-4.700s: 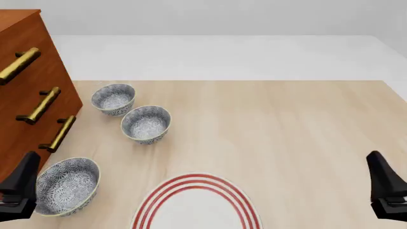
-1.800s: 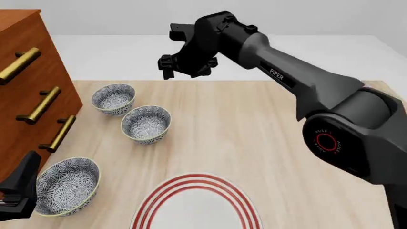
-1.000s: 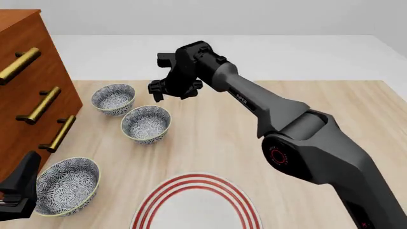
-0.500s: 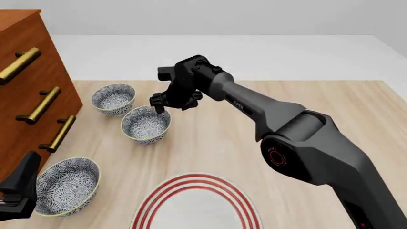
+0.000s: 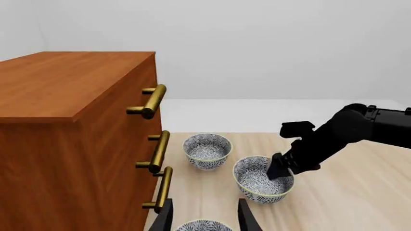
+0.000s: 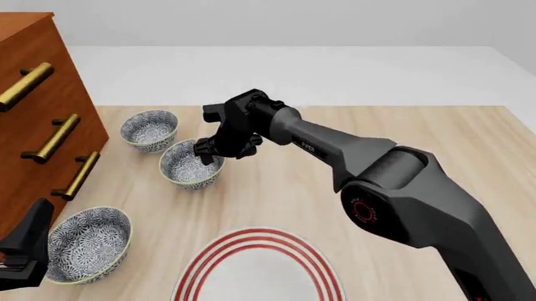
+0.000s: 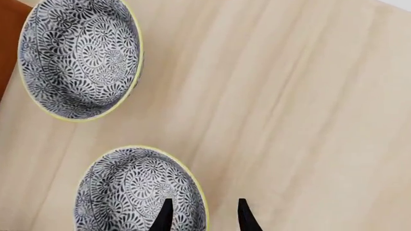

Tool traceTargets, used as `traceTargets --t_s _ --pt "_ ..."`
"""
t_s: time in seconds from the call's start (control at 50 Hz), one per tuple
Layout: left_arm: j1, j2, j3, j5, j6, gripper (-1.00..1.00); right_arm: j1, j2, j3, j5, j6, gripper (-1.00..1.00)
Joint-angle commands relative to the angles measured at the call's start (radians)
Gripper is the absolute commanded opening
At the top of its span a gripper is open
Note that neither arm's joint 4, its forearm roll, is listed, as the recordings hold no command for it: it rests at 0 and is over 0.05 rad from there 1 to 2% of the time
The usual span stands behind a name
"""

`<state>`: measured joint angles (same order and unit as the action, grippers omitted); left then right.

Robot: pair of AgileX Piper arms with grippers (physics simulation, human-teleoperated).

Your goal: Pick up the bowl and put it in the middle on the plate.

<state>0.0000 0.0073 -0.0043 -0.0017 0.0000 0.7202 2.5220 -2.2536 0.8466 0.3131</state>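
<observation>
Descent done: right tool [image 7: 200, 216] now down at the bowl [image 6: 192, 164], its rim between slightly parted, unclosed fingers. Grasp next; plate [image 6: 260, 276] waits.

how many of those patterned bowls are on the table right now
3. One bowl is farthest back beside the dresser, the middle bowl is under the right gripper, and one is nearest, by the left gripper.

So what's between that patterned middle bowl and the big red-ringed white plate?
Only bare wooden tabletop lies between the blue-grey floral bowl and the white red-ringed plate, in the front view.
</observation>
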Motion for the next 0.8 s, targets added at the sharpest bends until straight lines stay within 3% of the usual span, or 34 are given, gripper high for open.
traceTargets --t_s 0.02,0.26,0.28,0.6,0.8 --pt "0.0 0.0 0.0 0.0 0.0 1.0 0.002 -0.003 0.031 -0.017 -0.002 1.0" --pt "0.0 0.0 0.0 0.0 0.0 1.0 0.002 -0.014 0.054 -0.033 -0.008 1.0" --pt "0.0 0.0 0.0 0.0 0.0 1.0 -0.008 -0.022 0.062 -0.039 -0.012 -1.0" --pt "0.0 0.0 0.0 0.0 0.0 1.0 0.019 -0.048 0.091 -0.056 -0.005 -1.0" --pt "0.0 0.0 0.0 0.0 0.0 1.0 0.039 -0.195 0.216 -0.123 0.066 -1.0"
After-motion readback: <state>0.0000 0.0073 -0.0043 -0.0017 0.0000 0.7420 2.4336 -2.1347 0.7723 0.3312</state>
